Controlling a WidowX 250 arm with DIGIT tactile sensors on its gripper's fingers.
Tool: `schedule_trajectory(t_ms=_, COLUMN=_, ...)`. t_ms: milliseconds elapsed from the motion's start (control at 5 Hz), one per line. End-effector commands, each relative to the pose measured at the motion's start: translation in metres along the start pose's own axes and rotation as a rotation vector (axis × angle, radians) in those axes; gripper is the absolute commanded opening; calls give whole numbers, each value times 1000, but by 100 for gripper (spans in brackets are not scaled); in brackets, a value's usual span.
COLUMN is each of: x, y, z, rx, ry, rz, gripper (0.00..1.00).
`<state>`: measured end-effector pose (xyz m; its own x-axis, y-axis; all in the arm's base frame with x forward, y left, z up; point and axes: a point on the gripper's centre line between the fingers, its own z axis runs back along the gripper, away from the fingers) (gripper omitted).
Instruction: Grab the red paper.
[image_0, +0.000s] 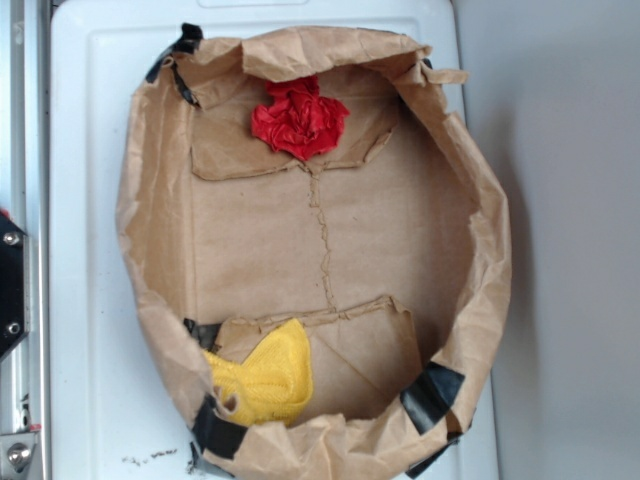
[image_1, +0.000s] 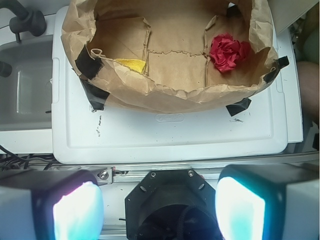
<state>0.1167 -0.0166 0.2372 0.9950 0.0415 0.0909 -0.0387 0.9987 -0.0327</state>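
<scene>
The red paper (image_0: 299, 119) is a crumpled rose-like wad lying on the floor of the big brown paper bag (image_0: 150, 180), near its far end in the exterior view. In the wrist view the red paper (image_1: 228, 52) shows at the bag's right side. My gripper (image_1: 159, 207) is open, its two glowing pads (image_1: 78, 212) wide apart with nothing between them. It hovers well back from the bag (image_1: 165, 92), over the robot's base, and does not show in the exterior view.
A yellow textured cloth (image_0: 265, 380) lies at the opposite end of the bag (image_1: 131, 65). The bag sits on a white plastic lid (image_0: 90, 200), its corners held with black tape (image_0: 432, 392). A sink (image_1: 25, 90) lies left of the lid.
</scene>
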Motion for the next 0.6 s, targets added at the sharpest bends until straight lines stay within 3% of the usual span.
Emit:
schedule_trajectory(t_ms=0, x=0, y=0, z=0, rx=0, ry=0, rz=0, gripper=100)
schedule_trajectory(t_ms=200, x=44, y=1, z=-9, rx=20, ry=26, rz=36, gripper=100)
schedule_trajectory(t_ms=400, x=80, y=4, z=-22, rx=52, ry=100, rz=96, gripper=100)
